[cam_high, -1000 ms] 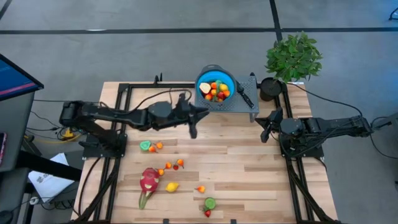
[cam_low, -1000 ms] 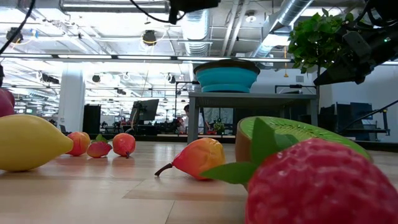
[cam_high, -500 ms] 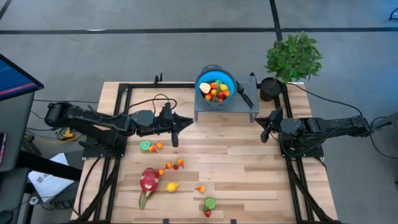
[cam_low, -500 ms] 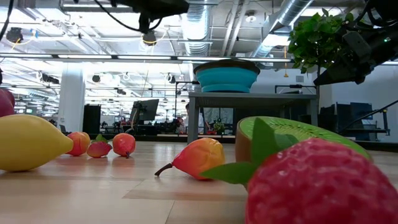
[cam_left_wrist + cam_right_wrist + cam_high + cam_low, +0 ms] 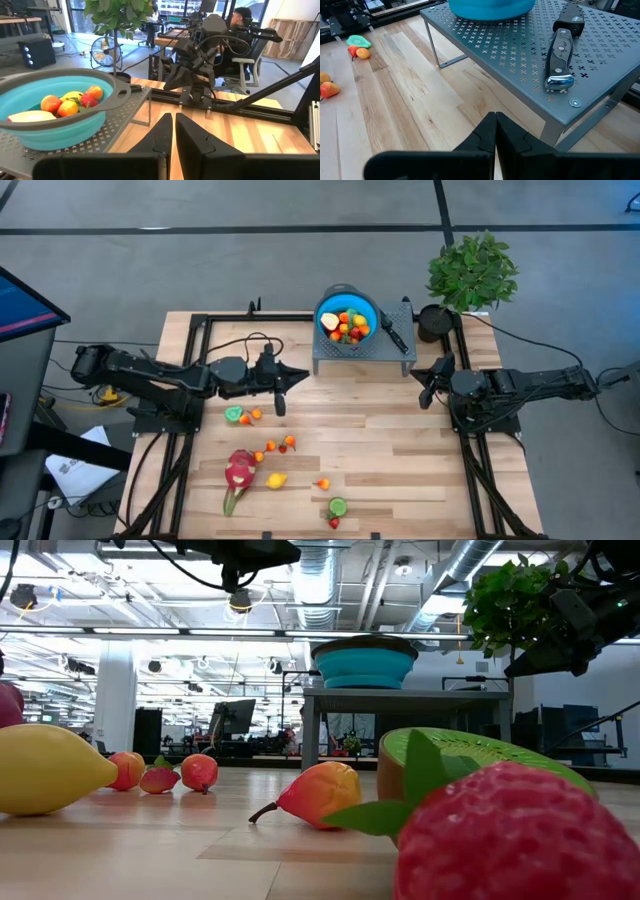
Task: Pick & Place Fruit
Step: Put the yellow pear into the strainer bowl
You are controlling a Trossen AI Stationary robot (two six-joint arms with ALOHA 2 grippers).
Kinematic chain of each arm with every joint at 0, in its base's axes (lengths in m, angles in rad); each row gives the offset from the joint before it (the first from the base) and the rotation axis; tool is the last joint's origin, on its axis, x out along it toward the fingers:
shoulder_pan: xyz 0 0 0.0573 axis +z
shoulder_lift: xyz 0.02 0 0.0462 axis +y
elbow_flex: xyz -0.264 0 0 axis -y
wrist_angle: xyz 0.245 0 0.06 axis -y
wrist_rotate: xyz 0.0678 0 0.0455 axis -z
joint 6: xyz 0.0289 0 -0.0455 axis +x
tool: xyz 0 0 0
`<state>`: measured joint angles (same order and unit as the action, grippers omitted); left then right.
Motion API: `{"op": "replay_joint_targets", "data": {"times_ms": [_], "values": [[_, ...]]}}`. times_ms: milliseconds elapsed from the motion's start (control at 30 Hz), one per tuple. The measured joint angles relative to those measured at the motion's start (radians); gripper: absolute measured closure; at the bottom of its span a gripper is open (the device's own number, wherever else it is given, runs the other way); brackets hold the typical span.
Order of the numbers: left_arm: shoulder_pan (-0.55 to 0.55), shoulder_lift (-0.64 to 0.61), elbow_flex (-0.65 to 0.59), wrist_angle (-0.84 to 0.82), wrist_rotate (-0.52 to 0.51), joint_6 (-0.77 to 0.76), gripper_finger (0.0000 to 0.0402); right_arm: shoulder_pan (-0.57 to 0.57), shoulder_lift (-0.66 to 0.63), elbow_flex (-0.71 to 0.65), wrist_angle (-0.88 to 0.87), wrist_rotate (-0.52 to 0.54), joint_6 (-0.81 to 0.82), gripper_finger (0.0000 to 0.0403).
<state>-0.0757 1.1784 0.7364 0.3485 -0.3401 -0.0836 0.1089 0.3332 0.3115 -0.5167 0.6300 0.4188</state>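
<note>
Wooden desk [image 5: 400,450] carries scattered fruit [image 5: 240,471] lower left; left pincer [image 5: 281,405] hangs closed and empty above it; right pincer [image 5: 427,396] waits closed, right of centre.

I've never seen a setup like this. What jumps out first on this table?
The bright blue bowl, heaped with small toy fruit, sits on a grey metal stand at the table's far edge, with a knife beside it. More fruit is scattered across the near left of the wooden table, the biggest a pink dragon fruit. Two dark arms reach in from the sides, and a leafy potted plant stands at the far right corner.
</note>
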Motion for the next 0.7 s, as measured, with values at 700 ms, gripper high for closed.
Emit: {"op": "replay_joint_targets", "data": {"times_ms": [700], "values": [[-0.067, 0.000, 0.000, -0.412, -0.027, -0.454, 0.0398, 0.000, 0.000, 0.000, 0.000, 0.000, 0.001, 0.0403]]}}
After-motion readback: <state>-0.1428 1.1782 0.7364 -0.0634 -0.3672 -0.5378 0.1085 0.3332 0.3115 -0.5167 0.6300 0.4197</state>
